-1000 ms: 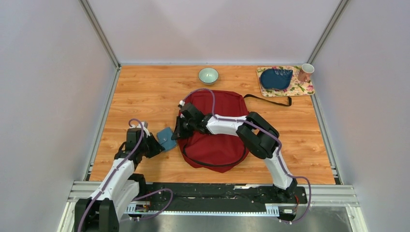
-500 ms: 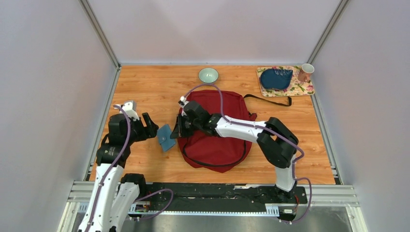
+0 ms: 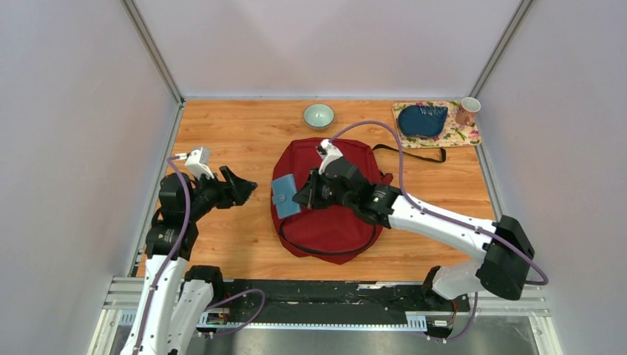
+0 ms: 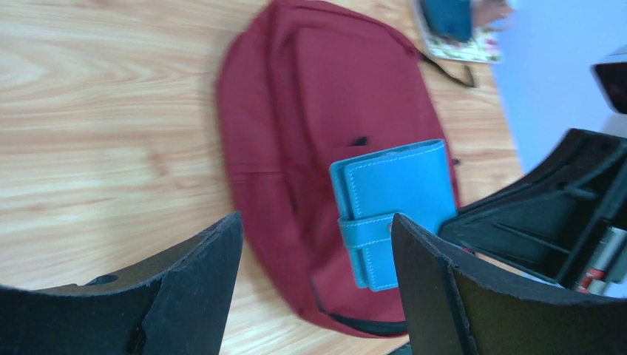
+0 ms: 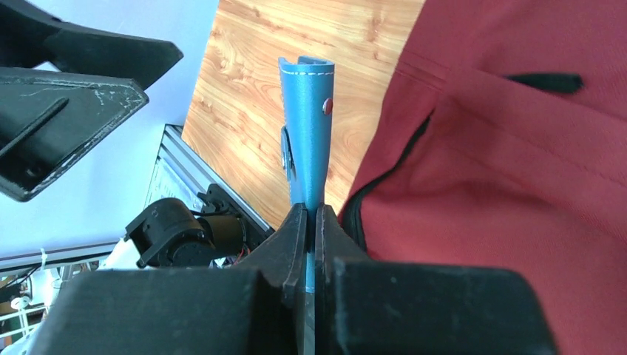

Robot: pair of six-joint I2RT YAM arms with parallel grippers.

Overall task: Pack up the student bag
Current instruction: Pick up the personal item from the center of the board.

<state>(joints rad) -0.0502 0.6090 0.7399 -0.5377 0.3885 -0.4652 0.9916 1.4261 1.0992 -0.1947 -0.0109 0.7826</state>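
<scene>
The student bag (image 3: 336,222), dark red with black zipper trim, lies flat in the middle of the wooden table; it also shows in the left wrist view (image 4: 296,111) and the right wrist view (image 5: 517,148). A bright blue wallet-like case with a snap strap (image 3: 285,195) (image 4: 395,200) (image 5: 309,126) hangs over the bag's left edge. My right gripper (image 3: 302,197) (image 5: 311,214) is shut on one end of it. My left gripper (image 3: 240,191) (image 4: 316,222) is open and holds nothing, raised to the left of the bag and facing the case.
A pale green bowl (image 3: 319,115) sits behind the bag. At the back right a floral mat (image 3: 458,134) carries a dark blue pouch (image 3: 421,120), with a mug (image 3: 466,111) beside it. A black strap (image 3: 414,151) trails right of the bag. Walls enclose three sides.
My left gripper opened, let go of the blue case and rose almost straight up. My right gripper kept hold of the case and carried it right, over the bag's left edge.
</scene>
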